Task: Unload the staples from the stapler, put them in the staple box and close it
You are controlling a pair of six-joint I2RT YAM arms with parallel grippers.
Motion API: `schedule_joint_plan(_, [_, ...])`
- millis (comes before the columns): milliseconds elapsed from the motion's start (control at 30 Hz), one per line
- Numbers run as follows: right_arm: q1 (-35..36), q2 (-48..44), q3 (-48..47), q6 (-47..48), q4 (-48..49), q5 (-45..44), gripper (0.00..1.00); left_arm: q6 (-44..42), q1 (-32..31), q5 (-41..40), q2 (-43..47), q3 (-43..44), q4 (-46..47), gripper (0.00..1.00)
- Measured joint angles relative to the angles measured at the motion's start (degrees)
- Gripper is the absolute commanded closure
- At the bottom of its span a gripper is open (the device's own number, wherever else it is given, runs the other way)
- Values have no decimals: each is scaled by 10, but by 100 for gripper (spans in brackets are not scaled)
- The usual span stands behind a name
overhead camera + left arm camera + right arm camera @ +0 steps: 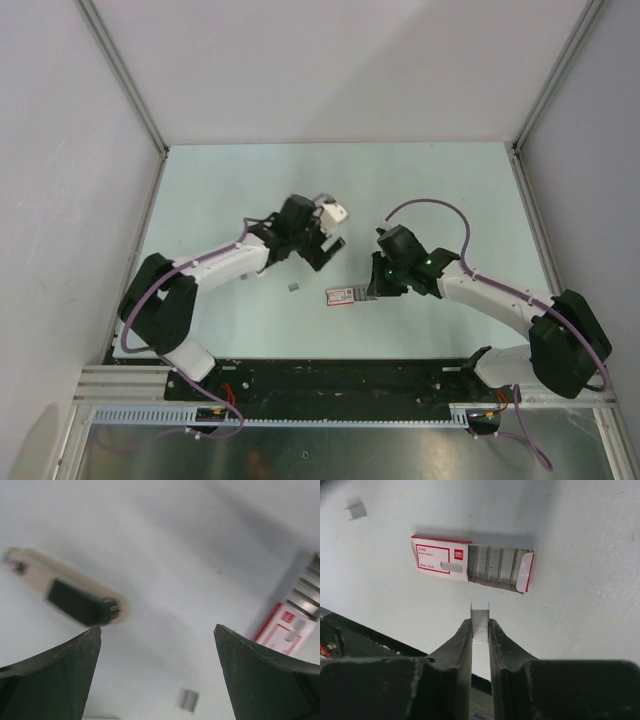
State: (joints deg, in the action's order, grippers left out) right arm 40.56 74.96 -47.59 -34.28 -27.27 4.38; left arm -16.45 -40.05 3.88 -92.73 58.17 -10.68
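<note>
Grey staples (pixel 480 614) sit pinched in my right claw (pixel 480 626) near the open box (pixel 433 556), probably for dropping in; my left claw (pixel 157 630) gapes empty.

A pale green table (pixel 430 190) carries 2 small items close together, toward its near edge. One is a red-and-white staple packet (pixel 343 295), its inner tray (pixel 497 565) slid out to the right to show rows of grey strips. Just left of it, apart, lies 1 short loose block of staples (pixel 293 288). A blurred cream-and-black stapler (pixel 80 602) shows against the surface; whether it touches cannot be told.
</note>
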Motion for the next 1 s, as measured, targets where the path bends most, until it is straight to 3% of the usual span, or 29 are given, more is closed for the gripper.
schedule_joint_plan(233, [52, 68, -3, -3, 14, -50, 100, 12, 93, 36, 62, 21, -25, 1])
schedule_joint_plan(1000, [76, 162, -50, -3, 41, -101, 100, 25, 104, 49, 100, 16, -55, 1])
